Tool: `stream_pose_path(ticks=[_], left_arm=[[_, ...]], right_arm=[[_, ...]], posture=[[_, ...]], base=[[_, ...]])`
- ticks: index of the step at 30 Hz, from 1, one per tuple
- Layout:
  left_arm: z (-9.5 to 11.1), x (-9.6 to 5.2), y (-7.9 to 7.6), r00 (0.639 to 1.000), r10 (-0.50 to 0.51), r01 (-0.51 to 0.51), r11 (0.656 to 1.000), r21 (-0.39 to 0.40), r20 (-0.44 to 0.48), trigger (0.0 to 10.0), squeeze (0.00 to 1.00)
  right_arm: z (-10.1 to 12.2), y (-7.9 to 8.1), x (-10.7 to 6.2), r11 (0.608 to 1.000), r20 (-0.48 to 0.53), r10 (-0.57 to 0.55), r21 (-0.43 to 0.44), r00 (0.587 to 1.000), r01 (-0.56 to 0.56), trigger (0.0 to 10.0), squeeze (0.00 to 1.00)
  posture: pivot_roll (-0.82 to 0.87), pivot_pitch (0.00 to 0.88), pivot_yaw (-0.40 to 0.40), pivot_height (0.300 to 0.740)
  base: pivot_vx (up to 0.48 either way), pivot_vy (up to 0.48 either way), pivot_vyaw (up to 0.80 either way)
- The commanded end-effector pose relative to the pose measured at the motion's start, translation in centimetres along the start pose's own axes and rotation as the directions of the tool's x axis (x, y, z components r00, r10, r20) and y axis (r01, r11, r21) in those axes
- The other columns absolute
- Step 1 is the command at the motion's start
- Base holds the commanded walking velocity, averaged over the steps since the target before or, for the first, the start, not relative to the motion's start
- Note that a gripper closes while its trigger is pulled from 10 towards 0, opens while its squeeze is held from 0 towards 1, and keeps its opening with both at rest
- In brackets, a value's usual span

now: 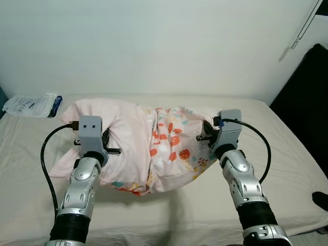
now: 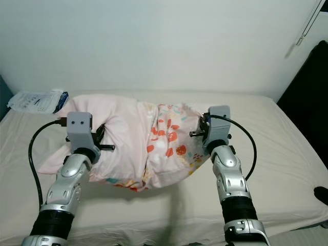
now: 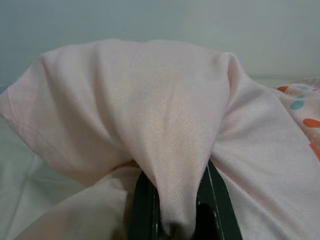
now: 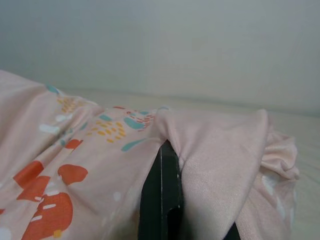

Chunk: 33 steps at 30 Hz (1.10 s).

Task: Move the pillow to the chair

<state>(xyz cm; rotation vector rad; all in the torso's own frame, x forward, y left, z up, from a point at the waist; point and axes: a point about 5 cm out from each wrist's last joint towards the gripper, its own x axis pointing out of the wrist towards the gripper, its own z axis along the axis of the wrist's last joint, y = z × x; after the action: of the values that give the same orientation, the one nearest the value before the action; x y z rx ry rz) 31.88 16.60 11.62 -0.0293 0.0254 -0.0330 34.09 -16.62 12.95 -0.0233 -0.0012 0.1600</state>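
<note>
Gripping the pillow (image 1: 154,146) at both ends, left tool (image 3: 175,220) and right tool (image 4: 187,210) pinching fabric, raised off the bed (image 1: 287,154); next, carrying toward chair.

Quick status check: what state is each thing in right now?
Pink pillow with floral patterned end: bunched, lifted off the bed at its near edge, held at both ends.
Left gripper: jaws shut on pillow fabric.
Right gripper: jaws shut on pillow fabric.
White plastic packet: lying flat on cream bed.
</note>
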Motion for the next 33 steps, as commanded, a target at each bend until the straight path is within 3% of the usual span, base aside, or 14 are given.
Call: stream_pose_path(ticks=[1, 14, 33], left_arm=[[0.5, 0.2, -1.1, 0.999, -0.038, 0.039, 0.999, -0.014, 0.034, 10.0, 0.00], [-0.1, -0.2, -1.4, 0.999, -0.041, 0.041, 0.999, 0.008, 0.016, 10.0, 0.00], [-0.5, -0.1, -2.6, 0.998, -0.066, 0.067, 0.998, 0.021, -0.009, 10.0, 0.00]], right_arm=[[0.9, 0.5, 0.4, 1.000, 0.042, 0.024, -0.012, 0.999, -0.024, 10.0, 0.00], [0.3, 1.0, 0.7, 0.999, 0.022, 0.030, -0.032, 0.999, -0.029, 10.0, 0.00], [-0.6, 0.5, 0.4, 0.998, -0.016, -0.026, -0.057, 1.000, 0.025, 10.0, 0.00]], posture=[[-0.06, 0.000, -0.093, 0.740], [-0.05, 0.000, -0.102, 0.740], [-0.07, 0.000, -0.086, 0.740]], base=[[0.000, 0.000, 0.00], [0.000, 0.000, 0.00], [0.000, 0.000, 0.00]])
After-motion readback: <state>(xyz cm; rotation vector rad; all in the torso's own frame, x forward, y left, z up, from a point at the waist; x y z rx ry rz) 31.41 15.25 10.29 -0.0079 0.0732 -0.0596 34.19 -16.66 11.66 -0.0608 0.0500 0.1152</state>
